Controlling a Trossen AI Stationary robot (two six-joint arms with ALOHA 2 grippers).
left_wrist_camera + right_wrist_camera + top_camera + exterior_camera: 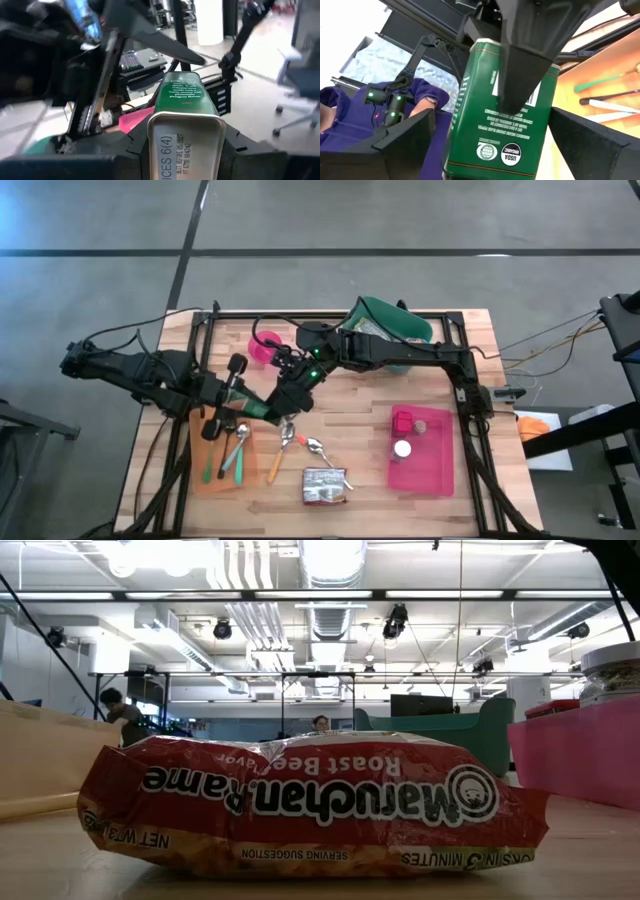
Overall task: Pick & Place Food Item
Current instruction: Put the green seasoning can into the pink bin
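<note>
A green rectangular tin [490, 120] hangs above the table's middle, between my two grippers. My left gripper [185, 155] reaches in from the table's left and is shut on the tin [182, 95]. From the right comes my right gripper [497, 145], which is open; its fingers stand on either side of the tin's other end with narrow gaps. In the high view the tin [262, 412] shows only as a green sliver between left gripper [252, 408] and right gripper [284, 396]. A red ramen packet [310, 805] lies flat near the front edge. My left gripper pinches the tin between its two fingers, on two opposite faces near the pale printed end [182, 145]. One finger [525, 75] lies along the labelled broad face. The fingers come roughly level from the table's left, along the tin. The tin is lifted clear of the table.
An orange tray [225, 470] with utensils lies at the front left, spoons [300, 442] beside it, and the ramen packet [325, 485] near the front. A pink tray [425, 465] holds a red block and a small jar. A pink bowl [262, 348] and a green bin [395, 320] stand at the back.
</note>
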